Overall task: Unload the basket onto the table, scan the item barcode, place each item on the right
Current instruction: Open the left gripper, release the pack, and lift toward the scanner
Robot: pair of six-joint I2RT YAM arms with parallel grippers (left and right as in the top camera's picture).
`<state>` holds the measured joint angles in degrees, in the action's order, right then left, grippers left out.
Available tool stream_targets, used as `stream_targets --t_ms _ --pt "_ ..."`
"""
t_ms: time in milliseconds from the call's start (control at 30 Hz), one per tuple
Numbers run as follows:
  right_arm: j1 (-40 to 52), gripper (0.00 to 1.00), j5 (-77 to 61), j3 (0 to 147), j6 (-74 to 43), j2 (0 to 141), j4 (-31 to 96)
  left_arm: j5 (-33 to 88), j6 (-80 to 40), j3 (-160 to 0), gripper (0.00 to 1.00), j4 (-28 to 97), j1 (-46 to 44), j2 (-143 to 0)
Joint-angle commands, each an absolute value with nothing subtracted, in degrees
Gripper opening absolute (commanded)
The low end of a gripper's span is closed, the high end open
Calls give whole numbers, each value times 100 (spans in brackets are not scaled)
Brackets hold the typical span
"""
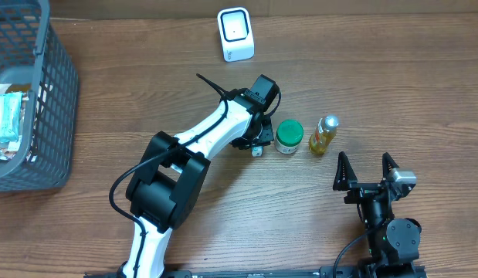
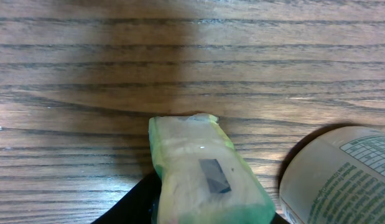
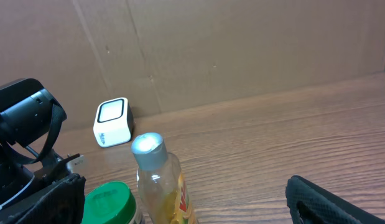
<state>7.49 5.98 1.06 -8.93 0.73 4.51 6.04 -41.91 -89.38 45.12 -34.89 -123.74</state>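
A soft green-and-white packet (image 2: 204, 180) with a small dark patch on its face sits between the jaws of my left gripper (image 2: 208, 216). One black finger (image 2: 133, 205) presses its left side, and its far end is down near the wood. From overhead, the left gripper (image 1: 258, 145) is low over the table just left of the green-lidded jar (image 1: 289, 136). The white barcode scanner (image 1: 235, 34) stands at the back of the table, well apart from the packet. My right gripper (image 1: 366, 171) stands wide open near the front, holding nothing. In its own view, the right gripper (image 3: 192, 202) faces the scanner (image 3: 112, 122).
A small bottle of yellow liquid (image 1: 323, 135) with a silver cap stands right of the jar, straight ahead of the right gripper. The jar's label (image 2: 341, 180) is close to the packet's right side. A grey basket (image 1: 57, 93) with packets inside fills the left edge.
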Motion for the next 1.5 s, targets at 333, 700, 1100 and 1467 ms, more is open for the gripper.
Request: stream_targets --t_ms 333,700,1100,1467 --pt "738 100 587 45 -869 16 423 755 -4287 -8917 41 4471 -3544 -12665" --pt "738 100 587 45 -869 16 421 1057 -4289 -8921 33 4112 -3514 -12665" --pt "738 100 587 45 -871 16 421 991 -4265 -8921 54 4058 -3509 -12665" --pt "738 100 587 45 -869 16 423 1039 -4239 -9026 57 4047 -3267 -12665"
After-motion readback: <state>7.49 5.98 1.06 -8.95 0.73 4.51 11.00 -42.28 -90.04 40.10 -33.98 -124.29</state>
